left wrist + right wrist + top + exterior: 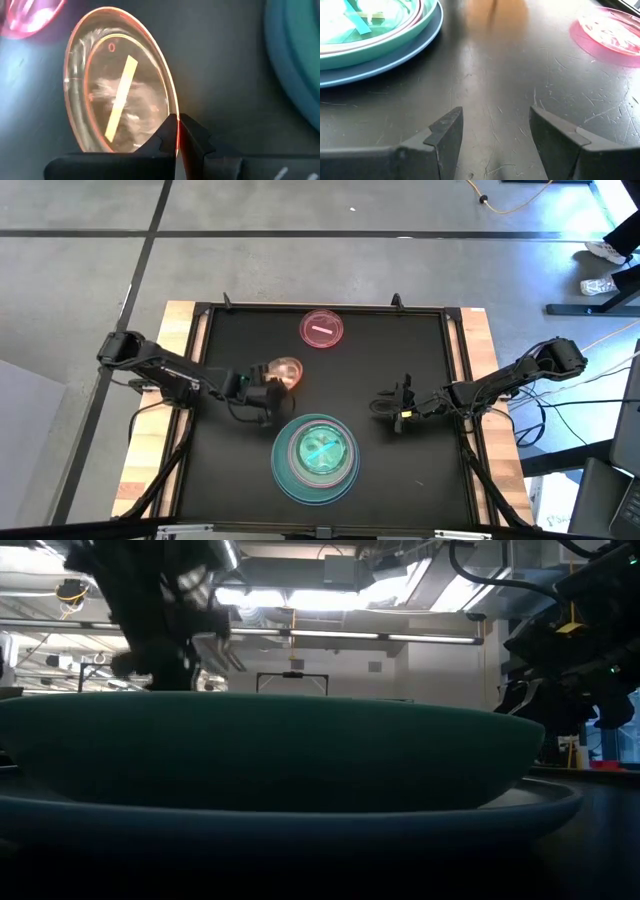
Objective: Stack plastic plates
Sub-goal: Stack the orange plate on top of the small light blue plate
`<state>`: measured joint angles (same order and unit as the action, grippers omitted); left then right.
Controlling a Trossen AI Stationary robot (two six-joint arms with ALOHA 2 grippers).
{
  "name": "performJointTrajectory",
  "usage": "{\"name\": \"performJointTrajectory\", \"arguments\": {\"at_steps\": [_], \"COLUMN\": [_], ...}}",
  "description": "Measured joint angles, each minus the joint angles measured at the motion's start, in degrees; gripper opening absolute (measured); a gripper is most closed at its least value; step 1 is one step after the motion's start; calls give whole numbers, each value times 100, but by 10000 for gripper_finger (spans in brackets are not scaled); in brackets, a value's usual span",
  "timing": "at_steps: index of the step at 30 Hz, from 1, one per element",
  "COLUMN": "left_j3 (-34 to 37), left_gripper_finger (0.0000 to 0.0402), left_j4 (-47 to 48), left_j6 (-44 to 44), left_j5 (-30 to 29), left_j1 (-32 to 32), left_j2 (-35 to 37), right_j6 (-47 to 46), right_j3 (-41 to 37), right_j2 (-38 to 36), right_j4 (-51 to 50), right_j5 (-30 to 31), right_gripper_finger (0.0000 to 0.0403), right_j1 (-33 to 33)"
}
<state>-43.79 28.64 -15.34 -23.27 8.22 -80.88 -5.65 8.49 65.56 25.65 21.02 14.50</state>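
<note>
Plastic plates in three places on black table top (420,380). Main stack (316,457) near front edge, centre: light-blue plate (395,55) at bottom, teal plate (380,40) on it, pale pinkish rim next inside, small translucent green plate (320,450) on top. In low view stack fills the foreground, teal bowl-like plate (270,750) resting on wider flat rim below.

Small translucent orange plate (120,95) held by left gripper (262,392), just left of centre and just behind the stack. Left wrist view: plate tilted up on edge, rim pinched between the two dark fingertips (192,137), jaws closed on rim. Pale yellowish strip visible across plate, cannot tell whether label or reflection. Cannot tell whether lower edge touches table.

Small translucent pink plate (322,329) lying flat near back edge of table, centre, well apart from stack and from both grippers. White strip across it. Also seen in right wrist view (610,32) and, blurred, in left wrist view (30,17).

Right gripper (396,408) low over bare table, right of stack, not touching any plate. Fingers (445,135) spread apart, nothing between them.
</note>
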Motion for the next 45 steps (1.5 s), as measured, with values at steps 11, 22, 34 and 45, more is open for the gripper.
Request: {"name": "performJointTrajectory", "arguments": {"at_steps": [11, 22, 34, 45], "left_j3": [-1026, -1152, -1152, -1152], "left_gripper_finger": [8, 8, 8, 53], "left_j4": [-679, -2168, -2798, -2882], "left_j6": [-209, -59, -84, -234], "left_j5": [47, 48, 138, 465], "left_j1": [1264, 2054, 2184, 2028], "left_j2": [0, -81, -869, -1143], "right_j6": [-2, -2, -4, -4], "right_j3": [0, 0, 2, 2], "right_j2": [0, 0, 2, 2], "right_j4": [-3, -9, -7, -7], "right_j5": [0, 0, 0, 0], "right_gripper_finger": [220, 220, 220, 220], "right_j1": [0, 0, -2, -2]}}
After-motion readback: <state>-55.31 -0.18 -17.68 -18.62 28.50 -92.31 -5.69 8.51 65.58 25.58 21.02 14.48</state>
